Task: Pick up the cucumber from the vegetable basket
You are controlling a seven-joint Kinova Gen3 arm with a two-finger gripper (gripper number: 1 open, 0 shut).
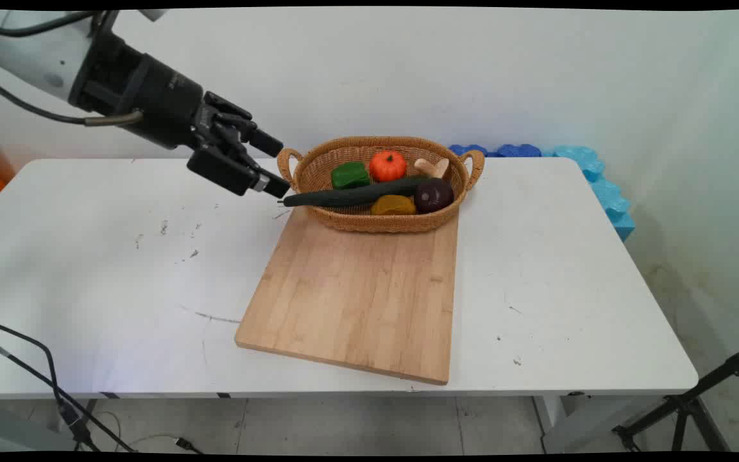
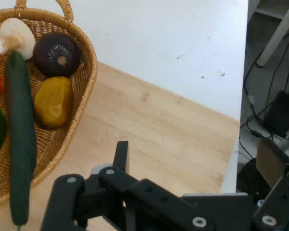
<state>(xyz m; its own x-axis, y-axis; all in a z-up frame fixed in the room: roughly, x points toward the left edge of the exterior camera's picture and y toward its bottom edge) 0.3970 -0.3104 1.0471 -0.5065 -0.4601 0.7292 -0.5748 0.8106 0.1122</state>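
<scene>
The hand, fingers spread and holding nothing, hovers at the basket's nine o'clock, near the cucumber's tip.

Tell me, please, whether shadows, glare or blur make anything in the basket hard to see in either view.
Main view: even, soft light, no glare; the basket and its cucumber read clearly, with faint shadows only. Hand view: the cucumber, potato and mushroom are sharp, while the hand across the bottom edge hides part of the cutting board.
</scene>
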